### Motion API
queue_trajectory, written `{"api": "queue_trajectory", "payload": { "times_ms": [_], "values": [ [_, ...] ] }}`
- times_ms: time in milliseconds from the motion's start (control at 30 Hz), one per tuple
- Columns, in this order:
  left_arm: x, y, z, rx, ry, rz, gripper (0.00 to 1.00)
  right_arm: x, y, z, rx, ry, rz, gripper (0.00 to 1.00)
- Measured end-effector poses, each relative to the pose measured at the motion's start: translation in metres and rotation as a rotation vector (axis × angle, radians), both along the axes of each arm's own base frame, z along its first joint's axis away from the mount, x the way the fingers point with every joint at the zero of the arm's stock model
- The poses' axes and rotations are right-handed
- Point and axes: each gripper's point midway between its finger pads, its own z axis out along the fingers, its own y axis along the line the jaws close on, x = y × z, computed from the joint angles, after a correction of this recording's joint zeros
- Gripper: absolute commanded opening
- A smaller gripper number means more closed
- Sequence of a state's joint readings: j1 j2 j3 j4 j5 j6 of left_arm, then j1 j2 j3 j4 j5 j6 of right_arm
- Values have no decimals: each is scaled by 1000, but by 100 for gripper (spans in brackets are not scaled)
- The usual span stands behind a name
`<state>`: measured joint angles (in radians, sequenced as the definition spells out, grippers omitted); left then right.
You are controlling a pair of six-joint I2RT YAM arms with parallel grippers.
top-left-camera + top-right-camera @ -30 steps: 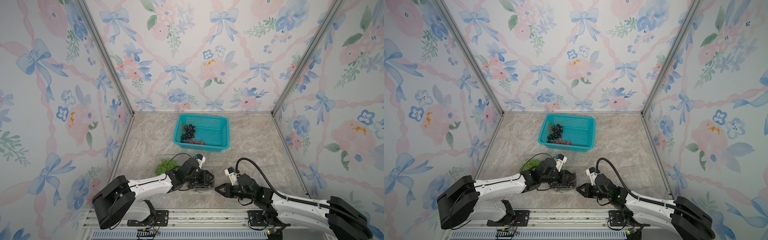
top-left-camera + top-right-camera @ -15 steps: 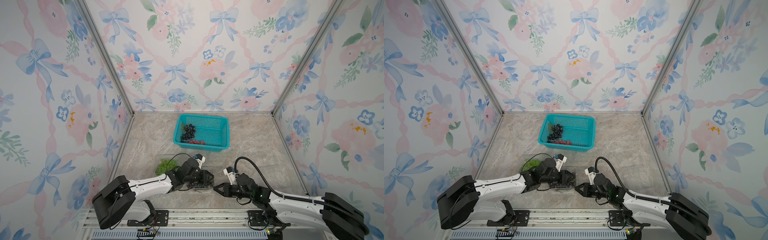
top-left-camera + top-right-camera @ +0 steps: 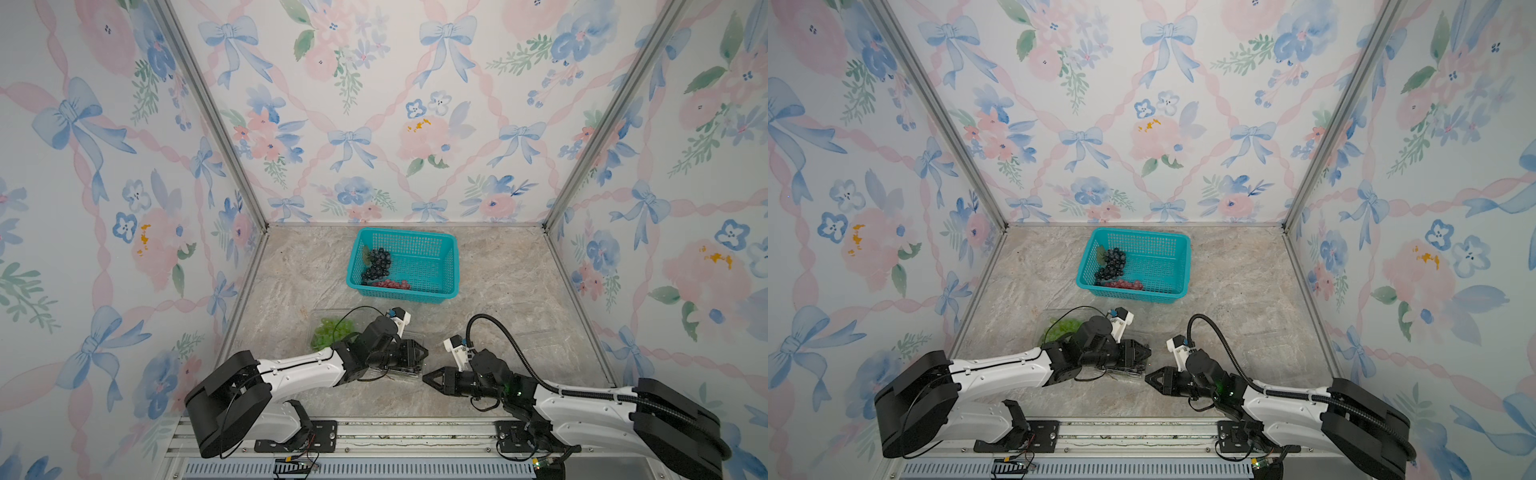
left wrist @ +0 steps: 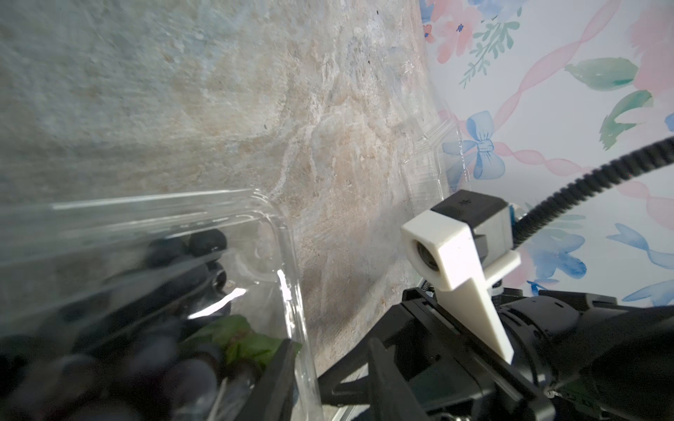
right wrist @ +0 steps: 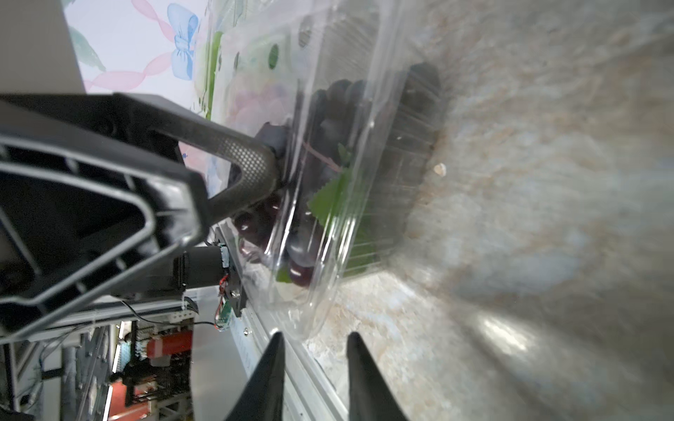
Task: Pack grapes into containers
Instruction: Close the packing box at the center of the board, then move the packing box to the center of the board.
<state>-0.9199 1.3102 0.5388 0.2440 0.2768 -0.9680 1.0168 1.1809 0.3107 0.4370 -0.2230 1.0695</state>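
Since a second ago the right gripper (image 3: pixel 424 377) has slid closer to the clear container (image 5: pixel 321 291) at the table's (image 3: pixel 519 291) 6 o'clock. Its jaws have opened a little, and they hold nothing. The left gripper (image 3: pixel 417 358) sits on that container from its 9 o'clock side, jaws partly apart, but I cannot tell what they squeeze. I think a bump on the corner from the right gripper could make the thin container slide or tip. Then the dark grapes (image 5: pixel 328 109) inside could spill. The left arm (image 3: pixel 299 368) hides half of another container (image 3: pixel 321 314) with green grapes (image 3: pixel 328 331) at 8 o'clock. The clear walls shine, so I cannot tell if the near container is shut.
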Motion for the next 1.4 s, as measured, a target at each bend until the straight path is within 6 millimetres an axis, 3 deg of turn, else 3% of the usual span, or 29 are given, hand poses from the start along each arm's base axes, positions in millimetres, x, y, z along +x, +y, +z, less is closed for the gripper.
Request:
{"api": "queue_trajectory", "payload": {
  "times_ms": [33,133,233,400,600,967,1133,1400],
  "values": [
    [0,2,2,-1,-1,4,38,0,-3,5,-7,-12,-4,78],
    [4,7,11,-12,-12,22,39,5,-11,25,-27,-74,-16,93],
    [8,13,26,-38,-40,44,41,21,-22,35,-47,-104,-53,96],
    [21,29,51,-77,-95,108,41,44,-35,20,-163,-88,-85,99],
    [36,51,61,-83,-137,201,42,57,-2,10,-249,-82,5,99],
    [53,93,71,-83,-193,357,42,52,96,-17,-342,-102,225,97],
    [64,119,85,-101,-226,445,41,52,116,-27,-326,-94,248,97],
    [76,141,87,-102,-219,512,41,58,139,-14,-257,-123,233,97]
  ]
}}
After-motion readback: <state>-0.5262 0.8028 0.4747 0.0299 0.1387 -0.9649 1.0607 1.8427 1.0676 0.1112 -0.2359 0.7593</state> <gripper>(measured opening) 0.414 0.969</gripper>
